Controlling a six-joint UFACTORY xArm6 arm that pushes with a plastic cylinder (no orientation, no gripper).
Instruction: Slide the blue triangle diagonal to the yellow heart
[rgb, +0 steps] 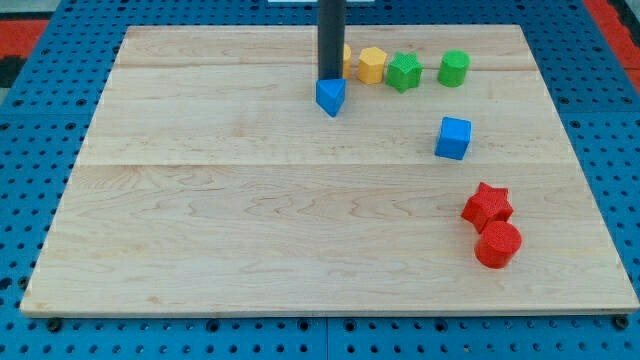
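Note:
The blue triangle (331, 97) lies near the view's top, about midway across. My tip (330, 77) stands right at its upper edge, touching or nearly touching it. A yellow block (345, 56) sits just behind the rod, mostly hidden, so its shape cannot be made out. A second yellow block, a hexagon (372, 65), sits to its right. The rod comes down from the view's top.
A green star (404, 72) and a green cylinder (453, 68) stand to the right of the yellow blocks. A blue cube (453, 137) is at right of middle. A red star (487, 205) and a red cylinder (497, 244) sit lower right. The wooden board (200, 200) lies on a blue pegboard.

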